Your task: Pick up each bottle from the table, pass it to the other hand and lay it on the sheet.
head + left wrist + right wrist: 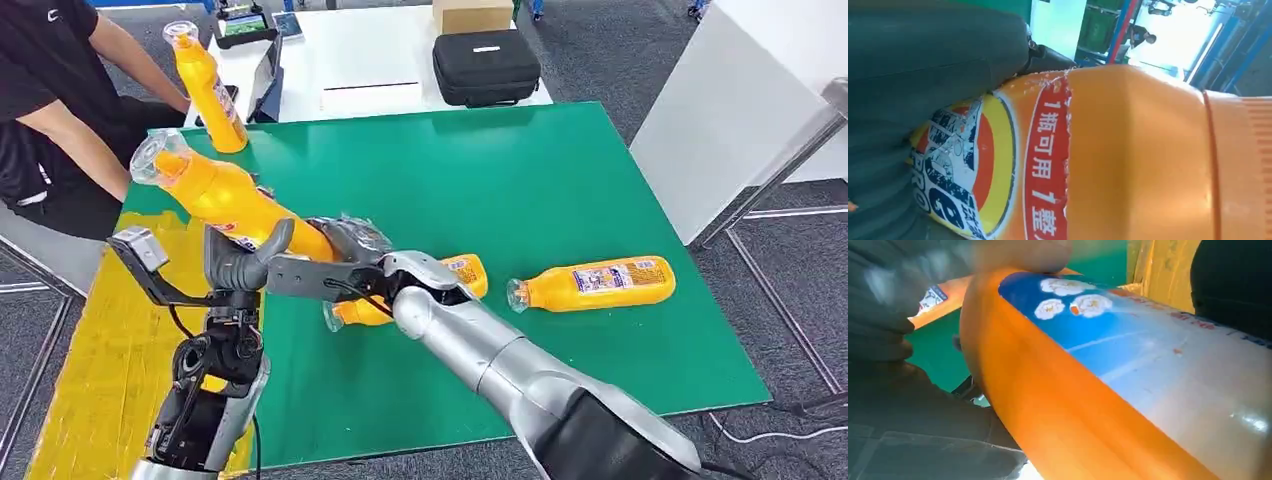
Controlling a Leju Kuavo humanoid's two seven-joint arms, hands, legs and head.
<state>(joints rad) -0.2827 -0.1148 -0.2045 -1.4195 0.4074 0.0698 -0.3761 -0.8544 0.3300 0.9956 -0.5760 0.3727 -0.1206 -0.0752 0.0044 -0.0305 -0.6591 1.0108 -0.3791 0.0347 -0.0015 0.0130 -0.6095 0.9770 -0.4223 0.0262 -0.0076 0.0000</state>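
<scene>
held bottle [215, 190]: orange bottle raised off the bench at the left, tilted, clear cap end pointing up and far-left, base end toward the middle where both hands meet. this is judged to be the handover step.
left hand [245, 262]: fingers clamped round the lower body of the held bottle, thumb seen over its side; in the left wrist view the label and orange shoulder sit right against the grey palm.
right hand [345, 250]: reached across from the right and laid on the base end of the same bottle; in the right wrist view the bottle body runs straight under the grey thumb. fingers are wrapped on it, though how firm the grip is cannot be told.
why held so: bottle is kept above the edge between green mat [560, 180] and yellow sheet [110, 340], so one hand can let go while the other carries on; which hand is giving is not shown.
bottles on bench: one bottle lying on the green mat at the right [595, 283], cap end toward the middle; another [420, 295] lying just beyond the right forearm, partly hidden by it. both judged not yet handled.
person [60, 110]: seated far left, an upright orange bottle [208, 90] standing by itself at the far-left corner of the mat.
risk: double grip must be released cleanly, else the bottle may twist or slip.
</scene>
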